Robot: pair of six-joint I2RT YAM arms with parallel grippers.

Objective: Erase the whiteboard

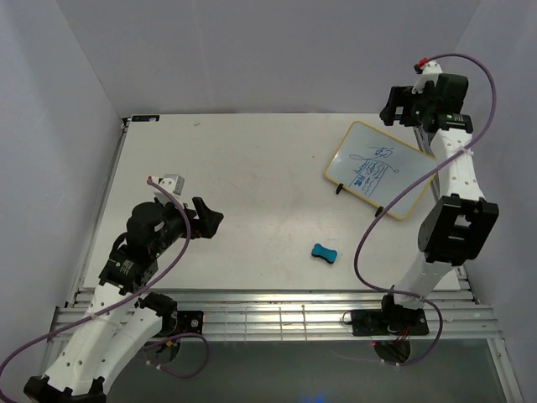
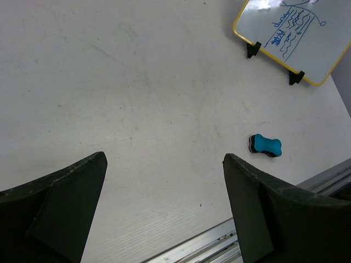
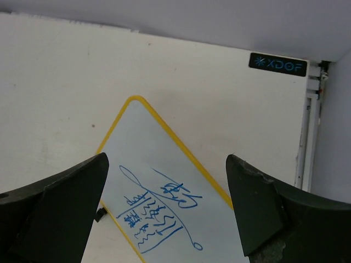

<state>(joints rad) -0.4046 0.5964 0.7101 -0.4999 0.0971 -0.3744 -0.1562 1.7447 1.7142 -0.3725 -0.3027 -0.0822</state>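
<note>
Pale walls enclose the scuffed table (whiteboard bears scribbles).

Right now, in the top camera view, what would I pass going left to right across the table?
left gripper → teal eraser → whiteboard

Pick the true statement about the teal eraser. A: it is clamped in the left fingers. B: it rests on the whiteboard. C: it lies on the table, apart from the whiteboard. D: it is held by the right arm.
C: the eraser lies alone on the table, apart from the whiteboard, and both the left gripper and the right gripper are open and hold nothing.
</note>
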